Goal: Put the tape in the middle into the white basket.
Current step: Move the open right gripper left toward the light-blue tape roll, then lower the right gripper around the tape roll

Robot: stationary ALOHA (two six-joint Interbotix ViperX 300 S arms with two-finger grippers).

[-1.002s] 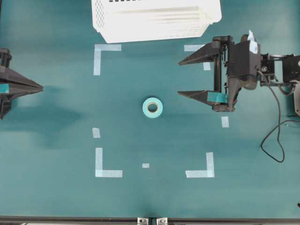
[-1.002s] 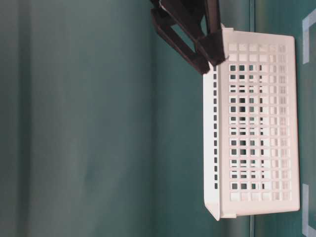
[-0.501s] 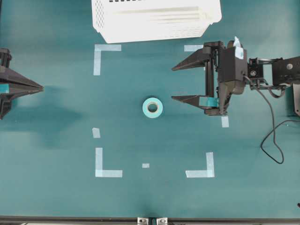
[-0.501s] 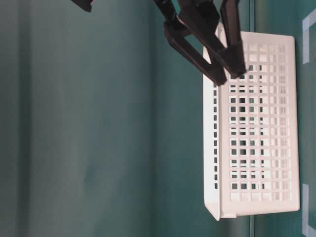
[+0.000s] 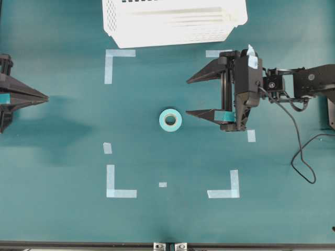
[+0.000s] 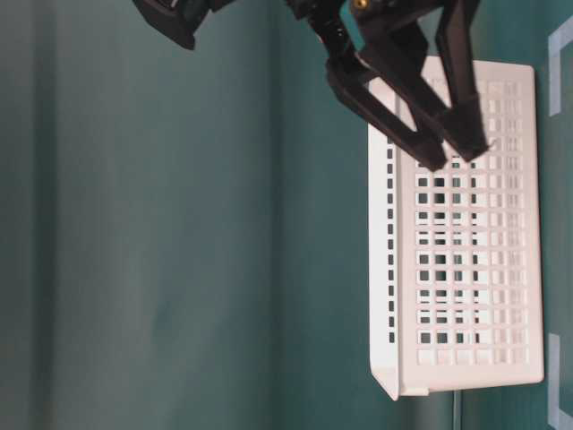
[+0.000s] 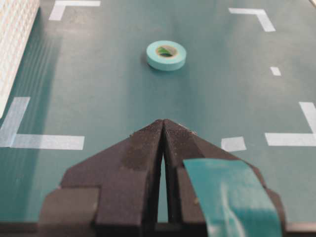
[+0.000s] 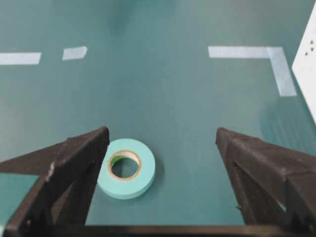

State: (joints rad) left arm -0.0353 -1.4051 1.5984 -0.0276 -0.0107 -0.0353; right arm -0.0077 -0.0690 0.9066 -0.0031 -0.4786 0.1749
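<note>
- Lying flat mid-worktop, the tape sits just beside the right end effector, whose jaws gape wide, empty.
- Left end effector closed, far off.
- White basket at the far edge.

basket: white perforated plastic | tape: smooth teal | table: matt teal

Right end effector wide open, left end effector closed.
</note>
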